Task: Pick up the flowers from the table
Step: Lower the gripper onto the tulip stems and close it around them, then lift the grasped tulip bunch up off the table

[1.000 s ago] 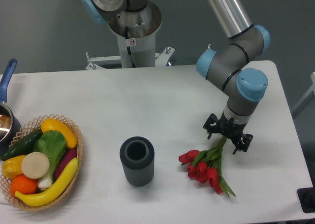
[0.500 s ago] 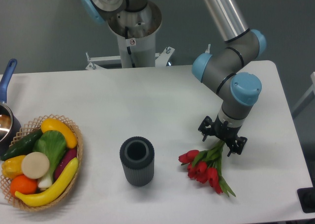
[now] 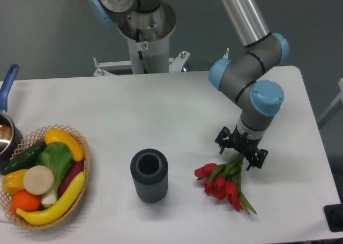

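At the lower right of the frame, the flowers (image 3: 224, 182) lie flat on the white worktop (image 3: 177, 110), a small bunch of red tulips with green leaves. Their red heads fan out toward the lower left and lower middle of the bunch, while the green stems run up and to the right, converging beneath the end effector (image 3: 241, 151). The end effector points straight down from the arm's grey wrist with its blue cap, and it sits directly over the stem end of the bunch, so that the upper part of the stems disappears under its black body. The blossoms themselves lie clear of it, just below and to its left. From this overhead angle the black fingers are visible, and the gripper is open, not clenched on the stems, but whether it touches them cannot be told.

In the lower middle of the frame, well apart from the bunch on its left, a dark grey ribbed cylindrical vase (image 3: 149, 175) stands upright with its opening facing up. At the lower left edge a wicker basket (image 3: 84, 158) holds fruit and vegetables, among them yellow bananas, an orange, a cucumber and a leafy green. Beside it, at the far left edge, part of a pot with a blue handle (image 3: 8, 83) shows.
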Robot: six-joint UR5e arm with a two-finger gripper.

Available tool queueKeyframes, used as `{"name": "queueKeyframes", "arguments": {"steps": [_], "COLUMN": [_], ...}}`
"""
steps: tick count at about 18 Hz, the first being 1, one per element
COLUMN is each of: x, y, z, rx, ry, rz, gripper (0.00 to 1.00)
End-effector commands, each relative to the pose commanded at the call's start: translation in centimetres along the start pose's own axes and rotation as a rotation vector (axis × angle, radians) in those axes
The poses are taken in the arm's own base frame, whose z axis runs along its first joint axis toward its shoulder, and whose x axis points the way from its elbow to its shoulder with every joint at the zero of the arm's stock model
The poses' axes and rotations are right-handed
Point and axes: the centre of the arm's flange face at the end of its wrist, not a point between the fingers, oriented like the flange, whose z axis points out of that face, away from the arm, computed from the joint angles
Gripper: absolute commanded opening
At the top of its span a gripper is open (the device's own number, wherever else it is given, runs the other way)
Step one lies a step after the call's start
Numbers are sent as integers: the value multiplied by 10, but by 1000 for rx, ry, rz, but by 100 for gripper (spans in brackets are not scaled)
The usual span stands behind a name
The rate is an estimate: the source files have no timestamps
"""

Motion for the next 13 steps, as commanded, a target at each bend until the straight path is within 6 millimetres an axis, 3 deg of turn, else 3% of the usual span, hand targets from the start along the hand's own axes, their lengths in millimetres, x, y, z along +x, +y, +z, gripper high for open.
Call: {"name": "queueKeyframes", "arguments": {"steps": [13], "x": [-3], "y": [1], "z": [-6], "rx": [6], "ry": [-24], "rz": [-37], "gripper": [42]}}
